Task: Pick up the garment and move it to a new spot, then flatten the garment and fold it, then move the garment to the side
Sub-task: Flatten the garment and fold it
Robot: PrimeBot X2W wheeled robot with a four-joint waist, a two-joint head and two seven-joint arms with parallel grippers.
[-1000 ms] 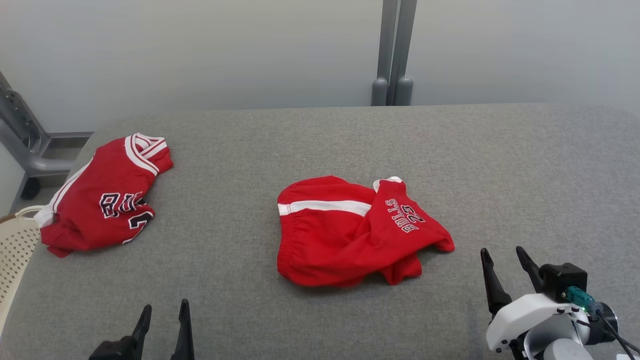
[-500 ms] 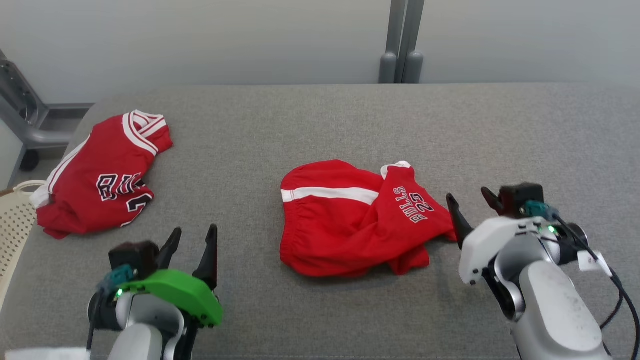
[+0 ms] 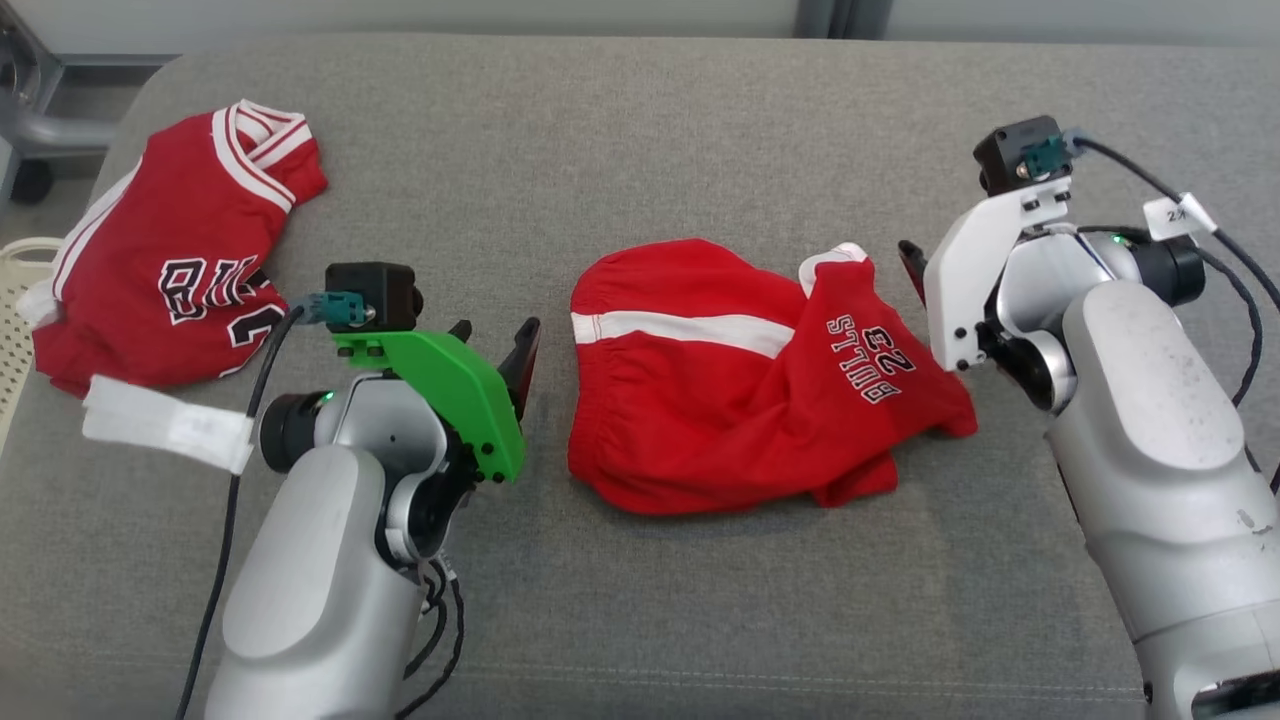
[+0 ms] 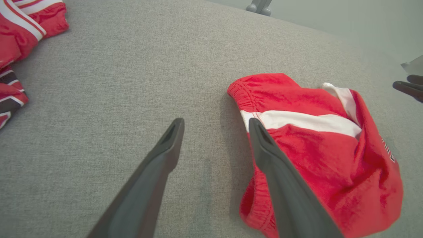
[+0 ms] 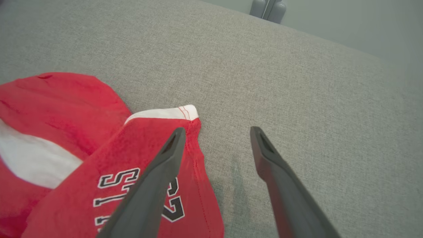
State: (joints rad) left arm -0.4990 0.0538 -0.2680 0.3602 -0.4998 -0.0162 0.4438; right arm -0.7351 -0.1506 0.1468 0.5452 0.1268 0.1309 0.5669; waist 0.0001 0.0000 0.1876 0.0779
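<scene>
We see the red Bulls shorts (image 3: 720,400) lying crumpled in the middle of the grey padded table (image 3: 640,130), with the white stripe facing up and the "BULLS 23" print on the leg folded over to the right. The left gripper (image 4: 215,123) is just beside the elastic waistband on the shorts' left side. Its jaws are spread wide and hold nothing, and one finger overlaps the end of the stripe in the left wrist view. The right gripper (image 5: 217,129) is at the white-trimmed hem on the right, equally wide and empty, with one finger over the printed leg and the other over bare table. We cannot tell whether either gripper touches the cloth. A red jersey (image 3: 170,270) lies well apart at the far left, beside a cream basket (image 3: 12,300).
</scene>
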